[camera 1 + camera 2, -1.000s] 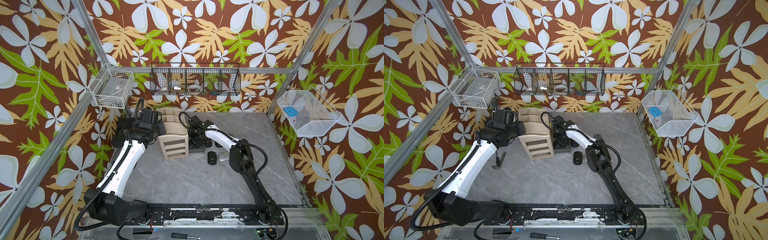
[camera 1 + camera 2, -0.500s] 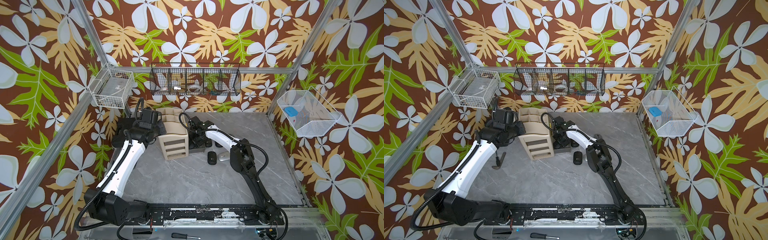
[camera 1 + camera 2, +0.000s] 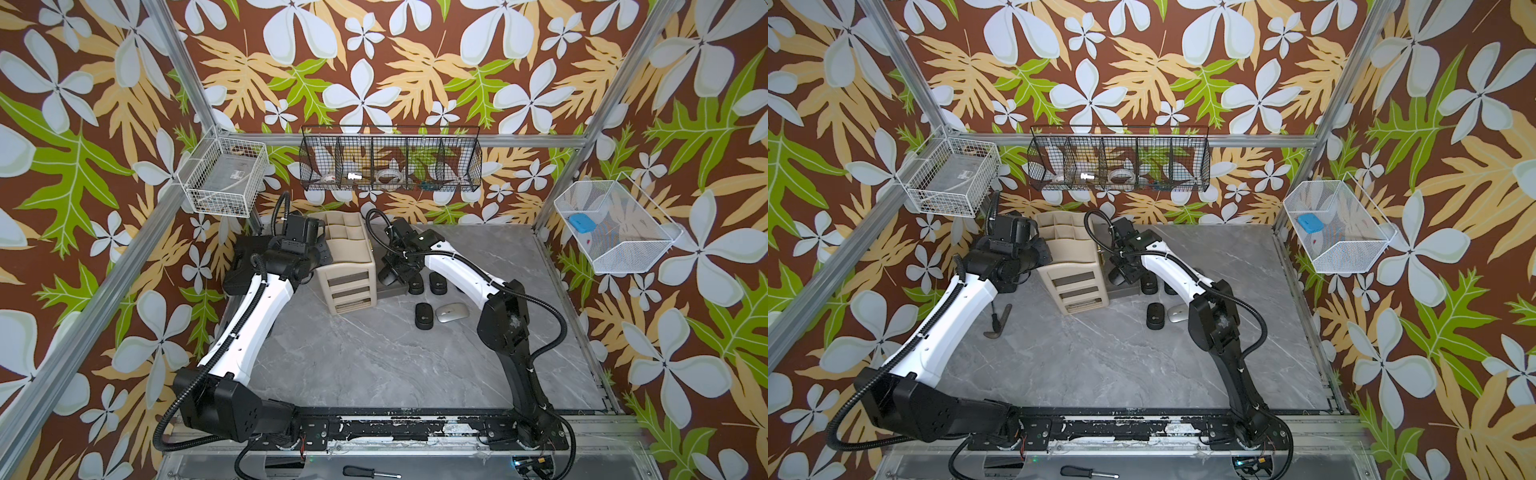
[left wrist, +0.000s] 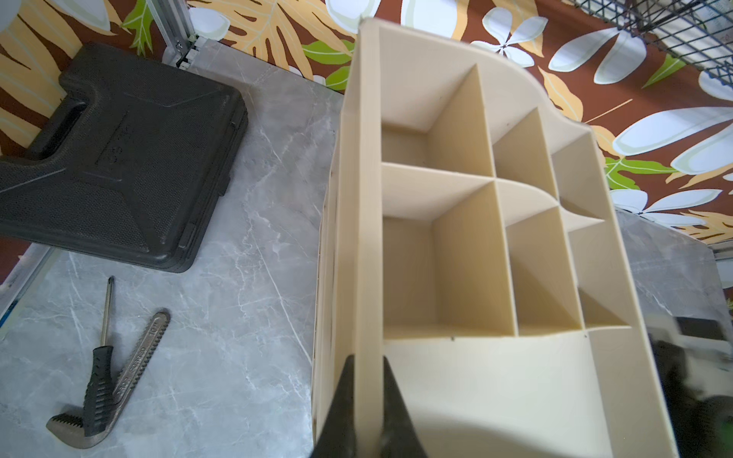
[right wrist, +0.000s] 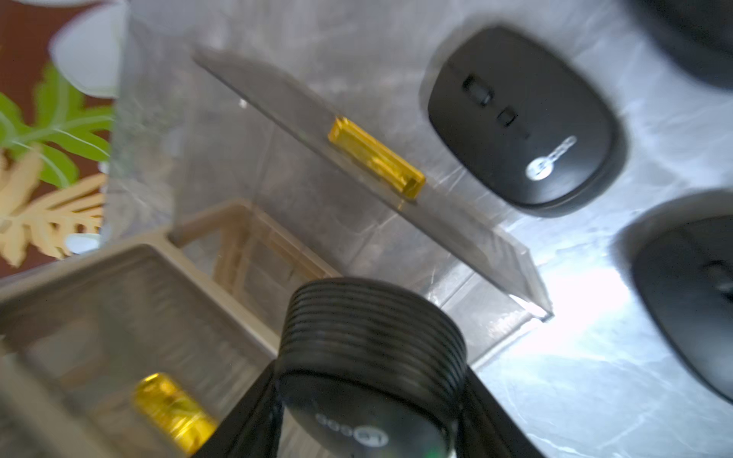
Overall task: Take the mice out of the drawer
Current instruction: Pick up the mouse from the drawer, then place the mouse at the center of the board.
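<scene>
Five mice already lie out on the table (image 3: 374,357). The sixth mouse (image 5: 369,380) is the one that matters: it sits clamped in the right pincer (image 5: 369,420), directly over the pulled-out drawer (image 3: 395,292), so from the pincer it lies at no hour, only dead centre. The jaws stand about half apart, one on each long flank, so its long axis runs straight out from the wrist, logo end nearest the camera. The wrist view is blurred, but the mouse is clear of the drawer's floor.

Taking 12 o'clock as the back wall in both top views, the drawer juts from the beige organizer (image 3: 349,274) toward 3 o'clock. The free mice lie past its front. The two dark mice (image 3: 416,284) sit just beside it at about 3 o'clock from the pincer. The black mouse (image 3: 424,316) and silver mouse (image 3: 448,312) lie side by side at about 4 to 5 o'clock.

We judge the coming move to be a lift and a carry toward 4 o'clock, onto bare table among them. The right arm is the nearer and has the load.

The left pincer (image 4: 367,366) is clenched on the organizer's side wall, at 9 o'clock of the drawer, steadying it, we judge.
</scene>
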Motion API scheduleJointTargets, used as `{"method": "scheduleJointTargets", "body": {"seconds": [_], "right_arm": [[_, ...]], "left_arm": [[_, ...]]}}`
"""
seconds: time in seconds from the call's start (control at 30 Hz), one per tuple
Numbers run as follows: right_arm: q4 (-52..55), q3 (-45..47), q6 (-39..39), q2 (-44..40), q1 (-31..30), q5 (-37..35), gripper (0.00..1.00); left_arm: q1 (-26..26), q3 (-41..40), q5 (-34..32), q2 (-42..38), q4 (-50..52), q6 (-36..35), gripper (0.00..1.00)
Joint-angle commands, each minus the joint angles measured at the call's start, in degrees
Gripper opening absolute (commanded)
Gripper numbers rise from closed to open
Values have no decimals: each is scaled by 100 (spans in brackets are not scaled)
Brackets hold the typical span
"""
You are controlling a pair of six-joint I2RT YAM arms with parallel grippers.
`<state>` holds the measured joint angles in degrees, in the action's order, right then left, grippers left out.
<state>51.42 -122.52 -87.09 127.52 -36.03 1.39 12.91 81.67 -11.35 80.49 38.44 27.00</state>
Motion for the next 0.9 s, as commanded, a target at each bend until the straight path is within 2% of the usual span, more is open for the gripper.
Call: {"method": "scheduleJointTargets", "body": {"seconds": [0.0,0.23,0.47,0.6,0.7,0.87], "right_arm": [[99,260,52,-307,187,-262,62],[11,1705,253,-1456,1102,-604,63],[-1018,4324,208,-2896,2491,-322,63],[-1176,5088,484,-3081,3111,-220,63],[-1482,5564,603,-3098,3414,-191,64],[-1931,6015,823,-2843,3769,125,64]], "left_arm": [[-13,72,-172,59,-21,-134,0],[-9,64,214,-80,23,-307,0],[-10,80,432,-198,105,-501,0],[-8,96,676,-189,138,-569,0],[-16,89,486,-215,194,-619,0],[-21,66,589,-265,238,-747,0]]}}
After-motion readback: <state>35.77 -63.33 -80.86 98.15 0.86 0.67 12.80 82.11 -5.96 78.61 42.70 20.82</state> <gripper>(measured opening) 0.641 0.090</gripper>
